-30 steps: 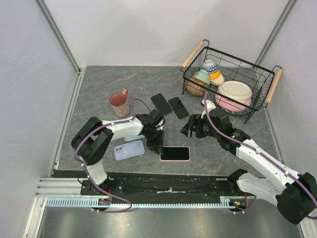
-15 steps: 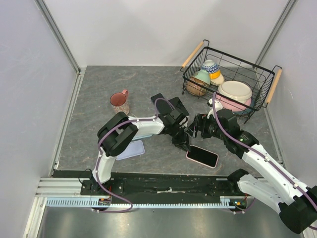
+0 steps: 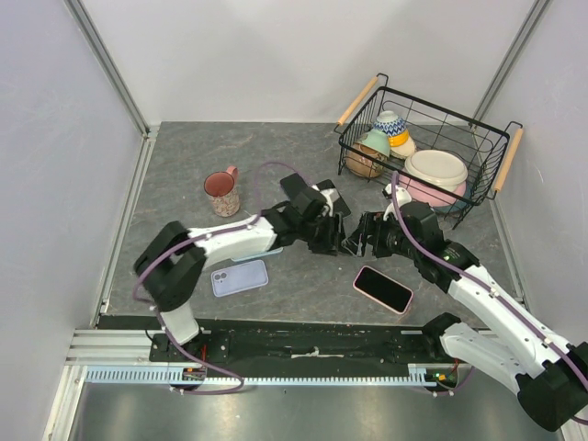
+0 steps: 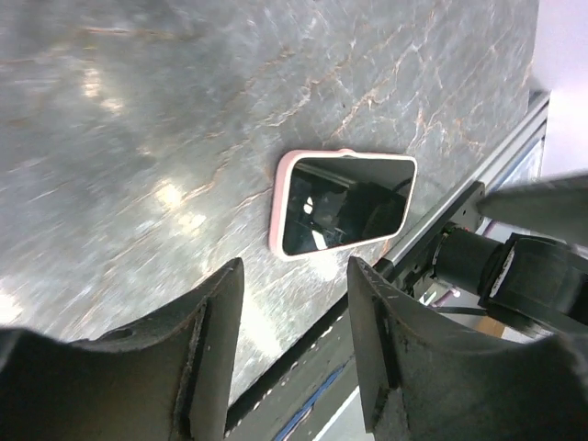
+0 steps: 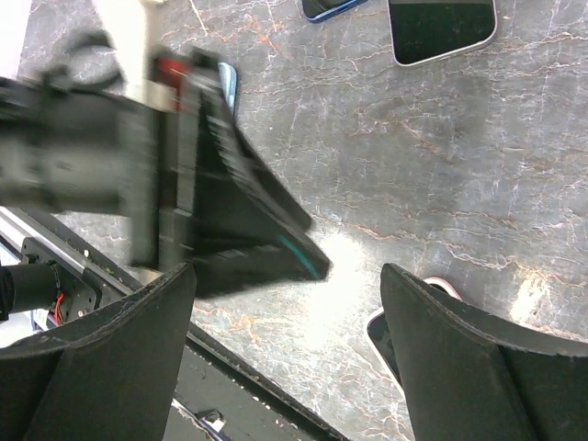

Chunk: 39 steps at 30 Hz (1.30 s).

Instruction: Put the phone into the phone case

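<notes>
A phone [image 3: 383, 288] with a black screen and a pink rim lies flat near the table's front edge, right of centre. Whether that rim is the phone case I cannot tell. In the left wrist view the phone [image 4: 344, 204] is beyond my left gripper [image 4: 294, 266], which is open and holds nothing. From above, the left gripper [image 3: 329, 237] hovers up-left of the phone. It is close to my right gripper [image 3: 360, 241], which is also open. In the right wrist view only the phone's corner [image 5: 381, 333] shows, beside the right gripper [image 5: 289, 276].
A lavender phone back or case [image 3: 240, 277] lies front left. Dark phones [image 5: 441, 28] lie behind the grippers. A pink mug [image 3: 221, 193] stands at the left. A wire basket [image 3: 496, 138] of bowls is back right. The metal rail [image 3: 312, 344] runs along the front.
My left gripper carried the pink-rimmed phone rightwards along the front, let it go and opened. It then drew back up-left. The right arm barely moved.
</notes>
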### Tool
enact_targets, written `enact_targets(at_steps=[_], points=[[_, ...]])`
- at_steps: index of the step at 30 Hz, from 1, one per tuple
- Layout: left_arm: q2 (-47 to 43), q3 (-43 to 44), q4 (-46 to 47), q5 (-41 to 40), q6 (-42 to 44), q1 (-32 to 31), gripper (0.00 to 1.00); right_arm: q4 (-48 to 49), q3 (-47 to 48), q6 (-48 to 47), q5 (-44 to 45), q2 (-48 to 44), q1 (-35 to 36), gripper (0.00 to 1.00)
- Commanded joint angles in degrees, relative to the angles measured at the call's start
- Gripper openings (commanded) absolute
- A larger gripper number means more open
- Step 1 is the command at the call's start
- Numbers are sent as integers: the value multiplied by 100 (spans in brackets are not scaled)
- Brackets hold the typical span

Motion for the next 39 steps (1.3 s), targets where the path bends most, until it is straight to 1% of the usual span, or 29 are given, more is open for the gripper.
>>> enact_targets(at_steps=[1,2,4,5,6,7,8,9,10,12,13,14,16,18,22,27,30,36,37,39], points=[[-1045,-553,-484,-792,465,362,56,237,150,-49,-186,76,-18,88],[-1421,-833,-632,-889,509,554,57,273,132,-49,-196,111,-10,88],[-1783,-1098,-826,-968,649,792,58,299,88,-41,-257,147,-18,88],[-1968,-1369,-932,-1038,693,1072,58,334,62,-41,-292,208,-18,88],[-2353,-1520,-1072,-1065,737,1223,59,352,27,-49,-345,217,-18,88],[-2539,-1669,-1160,-1074,825,1390,59,378,9,-41,-380,269,-18,88],[-2724,-1940,-1231,-1144,860,1705,59,422,-43,-41,-406,270,-10,88],[-3187,-2065,-1379,-1214,904,1856,59,449,-52,-41,-415,287,-18,88],[-3392,-2171,-1494,-1328,940,1970,59,457,-70,-49,-433,322,-18,88],[-3970,-2330,-1784,-1802,975,2269,59,466,-96,-58,-416,349,-18,89],[-4130,-2347,-2055,-1899,975,2357,60,475,-105,-67,-424,384,-18,89],[-4262,-2356,-2206,-2275,975,2506,61,519,-122,-67,-468,419,-18,88],[-4508,-2356,-2434,-2480,992,2648,63,554,-149,-93,-582,480,-18,89],[-4554,-2348,-2497,-2533,1045,2850,64,624,-193,-85,-609,490,-18,89],[-4370,-2321,-2550,-2463,1168,3105,63,686,-263,-76,-635,525,-18,89],[-3755,-2304,-2366,-2349,1168,3483,59,721,-369,-76,-662,542,-18,89],[-3352,-2207,-2181,-2287,1186,3562,56,800,-413,-58,-688,621,-18,89],[-2604,-2040,-2023,-2533,1300,3589,51,888,-395,47,-670,639,-18,89],[-2385,-2049,-1849,-2516,1318,3597,50,914,-395,47,-679,665,-27,89],[-2112,-1979,-1803,-2471,1361,3615,45,915,-378,39,-688,709,-18,89]])
